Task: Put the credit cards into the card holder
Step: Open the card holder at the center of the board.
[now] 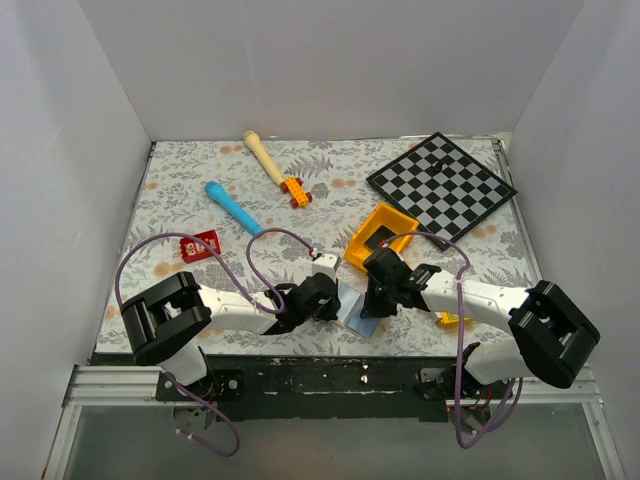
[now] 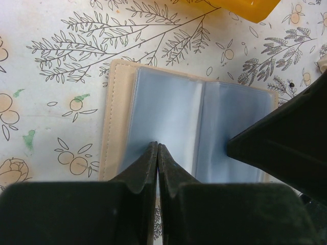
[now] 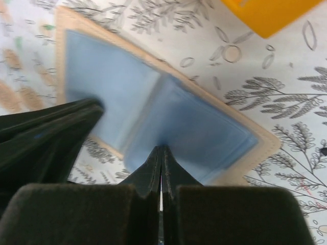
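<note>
The tan-beige card holder [image 1: 357, 313] lies open on the floral cloth between my two grippers, its pale blue pocket lining up. My left gripper [image 2: 157, 146] is shut, its tips resting on the left pocket of the holder [image 2: 168, 107]. My right gripper [image 3: 162, 149] is shut, its tips on the right pocket of the holder [image 3: 204, 127]. In the top view the left gripper [image 1: 338, 303] and right gripper [image 1: 373, 306] meet over the holder. A red card with white markings [image 1: 200, 245] lies far left, apart from both grippers. No card shows in either gripper.
A yellow-orange bin [image 1: 380, 235] stands just behind the holder. A chessboard [image 1: 441, 185] lies at back right. A blue stick [image 1: 232, 207], a wooden stick [image 1: 263, 156] and an orange toy [image 1: 295, 191] lie at back left. A small yellow item [image 1: 452, 320] lies under the right arm.
</note>
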{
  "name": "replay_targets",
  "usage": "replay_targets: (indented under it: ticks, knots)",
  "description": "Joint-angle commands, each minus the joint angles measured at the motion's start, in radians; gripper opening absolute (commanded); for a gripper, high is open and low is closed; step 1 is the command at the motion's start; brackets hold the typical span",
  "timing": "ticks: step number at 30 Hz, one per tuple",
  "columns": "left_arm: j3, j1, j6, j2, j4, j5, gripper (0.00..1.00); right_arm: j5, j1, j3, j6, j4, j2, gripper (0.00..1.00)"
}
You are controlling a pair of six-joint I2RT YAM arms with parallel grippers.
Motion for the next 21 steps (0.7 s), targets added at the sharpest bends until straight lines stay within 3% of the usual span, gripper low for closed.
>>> replay_targets:
  ticks: [1, 9, 21]
  knots:
    - [-0.008, 0.002, 0.009, 0.023, -0.083, -0.020, 0.00, 0.035, 0.004, -0.051, 0.036, -0.024, 0.039, 0.01]
    - [-0.011, 0.002, 0.003, 0.026, -0.085, -0.020, 0.00, 0.084, 0.004, -0.124, 0.069, -0.079, 0.001, 0.01]
    - [-0.010, 0.002, 0.003, 0.026, -0.093, -0.023, 0.00, 0.195, 0.004, 0.014, 0.027, -0.349, -0.111, 0.01]
